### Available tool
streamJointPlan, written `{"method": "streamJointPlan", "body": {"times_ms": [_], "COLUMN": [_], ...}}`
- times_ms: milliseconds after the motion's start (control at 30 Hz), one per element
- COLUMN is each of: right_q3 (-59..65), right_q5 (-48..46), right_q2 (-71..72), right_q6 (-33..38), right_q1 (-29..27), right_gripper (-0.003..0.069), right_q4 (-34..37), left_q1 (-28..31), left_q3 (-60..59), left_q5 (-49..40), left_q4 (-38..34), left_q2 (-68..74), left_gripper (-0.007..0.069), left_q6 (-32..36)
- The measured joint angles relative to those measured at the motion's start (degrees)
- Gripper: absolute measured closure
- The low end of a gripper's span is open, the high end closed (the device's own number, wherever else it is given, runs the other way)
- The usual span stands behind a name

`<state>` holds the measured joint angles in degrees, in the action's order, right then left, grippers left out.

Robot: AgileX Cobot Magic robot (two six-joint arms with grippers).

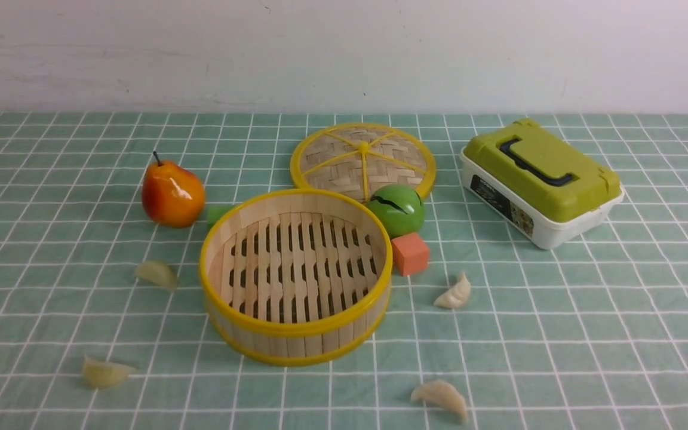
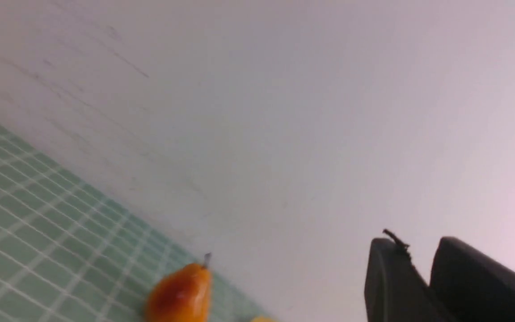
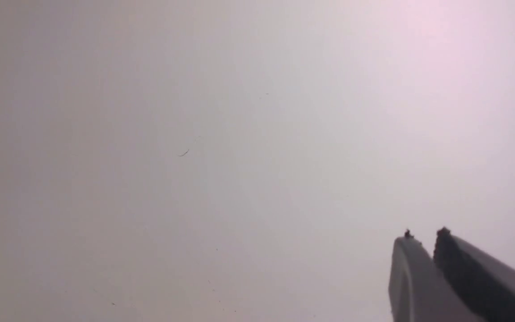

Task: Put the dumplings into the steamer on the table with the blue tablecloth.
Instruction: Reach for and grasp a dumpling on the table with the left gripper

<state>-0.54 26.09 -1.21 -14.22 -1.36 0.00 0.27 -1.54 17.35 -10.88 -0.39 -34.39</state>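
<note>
Left gripper (image 2: 411,268) and right gripper (image 3: 425,255) both stand narrowly parted at the tips, with nothing seen between them. Neither shows in the front view, so their place over the table cannot be told from there. None of the dumplings is in the steamer (image 1: 296,353), whose slatted floor is bare. All four lie on the blue tablecloth (image 1: 619,370): one left and farther off (image 1: 157,275), near the steamer; one left and near (image 1: 105,373); one right and farther off (image 1: 454,292), by the red block (image 1: 411,254); one right and near (image 1: 441,397). By my reckoning the placing is all left to do, and the work stands at its very start. As for what is hard to see, a green thing (image 1: 217,214) sits partly behind the steamer's far left side, and I cannot say what it is. The lid (image 1: 329,170) is partly covered by the steamer and the green ball (image 1: 398,209). The left wrist view is blurred and cuts off the pear (image 2: 179,295); a yellow bit at its edge is too little to name. The right wrist view shows only pale wall beyond the fingers, and no dumpling.
</note>
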Motion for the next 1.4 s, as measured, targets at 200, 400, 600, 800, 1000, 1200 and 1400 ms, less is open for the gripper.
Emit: {"method": "streamJointPlan", "body": {"times_ms": [200, 400, 600, 800, 1000, 1200, 1400], "right_q3": [-12.8, -23.0, -23.7, -23.8, -26.9, -28.7, -30.4], "right_q5": [-9.2, -22.7, -36.6, -52.1, -57.3, -61.3, -62.4], "right_q2": [-10.4, -27.5, -38.5, -45.7, -51.5, -56.9, -59.3], "right_q6": [0.0, 0.0, -4.7, -2.9, 3.2, 4.3, 4.3], "right_q1": [0.0, 0.0, 3.1, 11.6, 22.8, 27.1, 27.1], "right_gripper": [0.0667, 0.0667, 0.0666, 0.0664, 0.0661, 0.0660, 0.0660], "right_q4": [-5.1, -11.1, -8.6, -4.7, -1.9, -1.4, -0.8], "left_q1": [0.0, 0.0, -2.0, -8.8, -10.3, -10.3, -10.3], "left_q3": [14.0, 28.5, 34.1, 49.7, 68.1, 78.2, 79.8], "left_q5": [-9.3, -15.6, -23.7, -42.3, -54.4, -59.6, -56.0], "left_q4": [6.4, 15.7, 16.3, 16.3, 17.1, 18.5, 19.9], "left_q2": [10.6, 31.0, 50.6, 70.8, 92.9, 104.9, 110.2], "left_gripper": [0.0603, 0.0638, 0.0638, 0.0638, 0.0571, 0.0340, 0.0206], "left_q6": [-1.7, 3.4, -0.9, 1.3, 0.4, -0.7, -5.1]}}
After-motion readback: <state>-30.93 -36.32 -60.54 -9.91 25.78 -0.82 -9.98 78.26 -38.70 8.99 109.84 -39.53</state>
